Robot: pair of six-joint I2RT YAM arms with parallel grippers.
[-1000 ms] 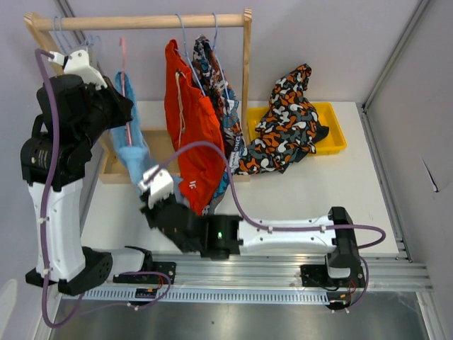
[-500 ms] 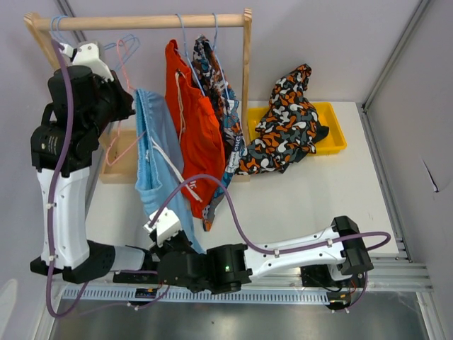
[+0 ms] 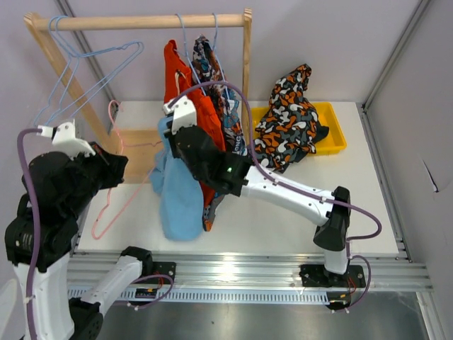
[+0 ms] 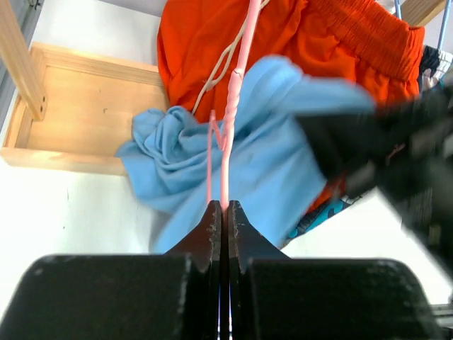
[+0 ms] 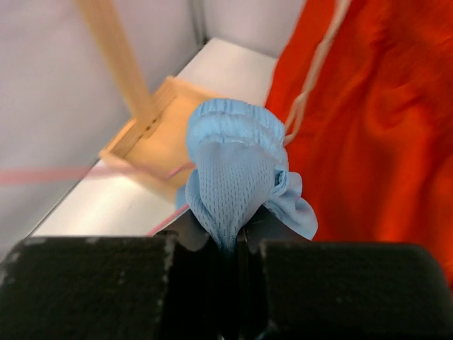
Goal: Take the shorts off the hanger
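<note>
White table (image 3: 304, 212), wooden rack (image 3: 141, 22). Before rack: left gripper (image 4: 221, 207) pinching pink hanger (image 4: 229, 131), right gripper (image 5: 228, 237) clamping light blue shorts (image 5: 237, 163), apparently to separate them.

Top external camera: high above and behind the arm bases, looking down over the whole white tabletop (image 3: 368, 177) to the wooden rack (image 3: 141, 23) at the far side. Left wrist camera: close behind the left end effector (image 4: 221, 212), facing along the pink hanger (image 4: 231, 106). Right wrist camera: closer still, behind the right end effector (image 5: 233, 244). All three share the light blue shorts (image 3: 180, 198), orange shorts (image 3: 172, 64) and wooden tray (image 3: 140, 150).
</note>
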